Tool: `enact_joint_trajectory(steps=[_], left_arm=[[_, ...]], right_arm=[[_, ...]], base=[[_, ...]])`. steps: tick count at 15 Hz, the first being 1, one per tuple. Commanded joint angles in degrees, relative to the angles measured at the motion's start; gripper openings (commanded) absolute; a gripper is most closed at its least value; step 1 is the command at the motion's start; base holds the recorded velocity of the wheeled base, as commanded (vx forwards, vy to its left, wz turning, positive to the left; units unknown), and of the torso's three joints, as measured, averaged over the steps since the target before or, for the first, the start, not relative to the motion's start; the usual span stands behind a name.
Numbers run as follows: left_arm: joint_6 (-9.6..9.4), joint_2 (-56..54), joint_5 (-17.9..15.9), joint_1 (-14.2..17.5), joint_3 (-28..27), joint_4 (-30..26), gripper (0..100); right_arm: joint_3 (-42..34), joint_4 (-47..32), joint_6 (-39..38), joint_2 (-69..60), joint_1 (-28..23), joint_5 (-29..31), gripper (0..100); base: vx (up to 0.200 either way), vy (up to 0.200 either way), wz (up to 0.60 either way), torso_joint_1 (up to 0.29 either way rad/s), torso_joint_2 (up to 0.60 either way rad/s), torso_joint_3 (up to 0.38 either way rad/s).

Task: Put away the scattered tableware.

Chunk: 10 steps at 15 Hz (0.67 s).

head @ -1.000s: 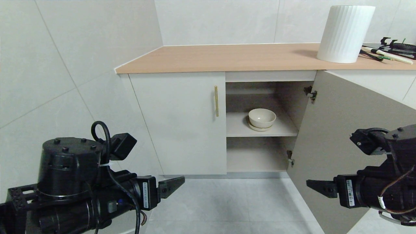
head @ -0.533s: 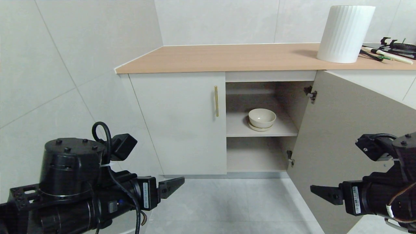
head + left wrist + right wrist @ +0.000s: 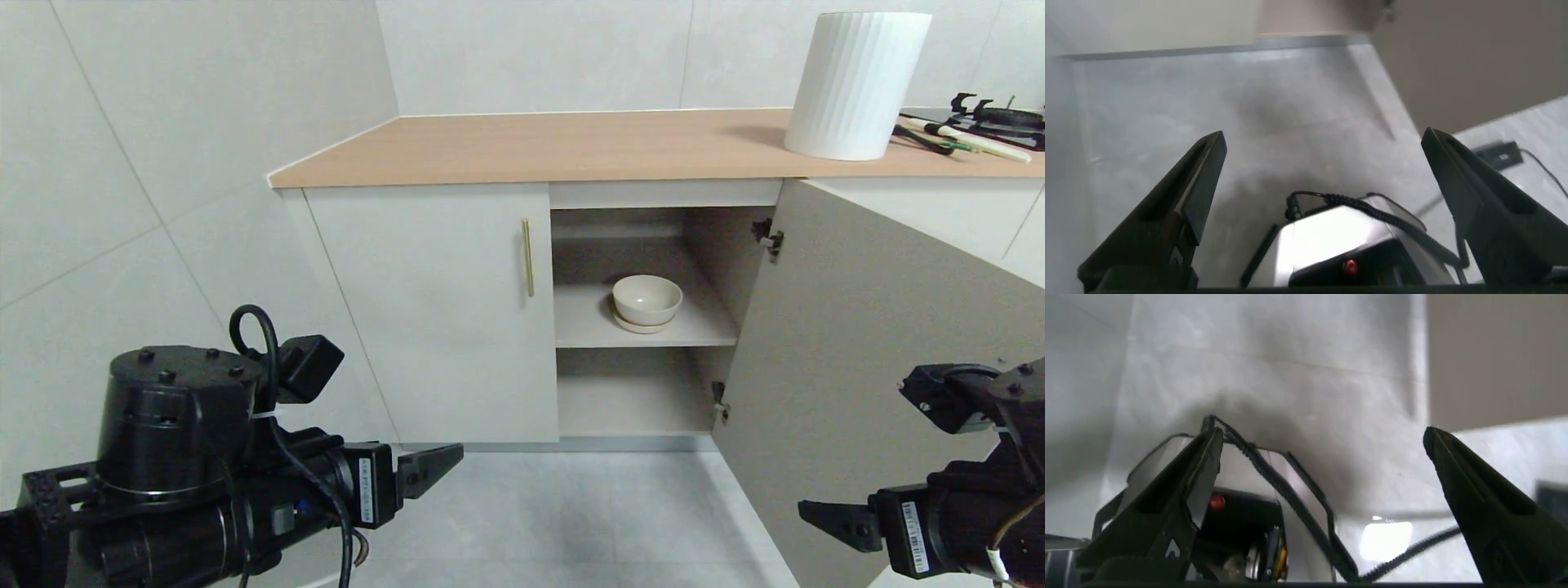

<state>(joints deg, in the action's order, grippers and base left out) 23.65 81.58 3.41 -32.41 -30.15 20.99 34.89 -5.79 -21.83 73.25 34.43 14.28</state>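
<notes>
A cream bowl (image 3: 647,298) sits on a small plate (image 3: 638,325) on the middle shelf (image 3: 702,327) of the open cabinet. My left gripper (image 3: 429,471) hangs low at the left, above the floor and well short of the cabinet. In the left wrist view this gripper (image 3: 1327,163) is open, with floor and a white-and-black machine in view between its fingers. My right gripper (image 3: 837,523) is low at the right, in front of the open door. It is open too in the right wrist view (image 3: 1323,457) and holds nothing.
The cabinet's right door (image 3: 857,343) stands swung out close by my right arm. The left door (image 3: 433,310) is closed, with a gold handle (image 3: 527,257). On the wooden countertop (image 3: 571,147) stand a white ribbed cylinder (image 3: 857,86) and some utensils (image 3: 963,135).
The head camera has shifted a little, sliding the cabinet leftward in the picture. My right gripper has sunk lower and drawn back to the right. The left arm has kept its place in the picture.
</notes>
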Motion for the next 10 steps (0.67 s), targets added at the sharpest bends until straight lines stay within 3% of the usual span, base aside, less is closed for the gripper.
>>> enact_joint_trajectory(steps=[1, 5, 8, 10], left_arm=[[0.08, 0.1, 0.0, 0.1, 0.0, 0.0, 100], [0.08, 0.2, -0.1, 0.1, 0.0, 0.0, 100], [0.08, 0.2, -0.1, 0.1, 0.0, 0.1, 100], [0.08, 0.3, -0.2, 0.1, 0.0, 0.0, 100]], right_arm=[[0.6, -1.4, 0.0, -0.9, 0.0, 0.0, 100], [4.7, -12.4, 0.1, -2.9, 0.0, -0.5, 100], [8.8, -21.6, 0.2, -5.1, -1.6, 0.1, 100], [9.4, -21.9, 3.6, -4.7, -8.7, 1.8, 100]], base=[[0.0, -0.2, 0.0, 0.007, 0.0, 0.007], [0.0, -0.2, 0.0, 0.001, 0.0, -0.001], [0.0, 0.0, 0.0, 0.0, 0.0, 0.0], [0.0, 0.0, 0.0, 0.0, 0.0, 0.0]])
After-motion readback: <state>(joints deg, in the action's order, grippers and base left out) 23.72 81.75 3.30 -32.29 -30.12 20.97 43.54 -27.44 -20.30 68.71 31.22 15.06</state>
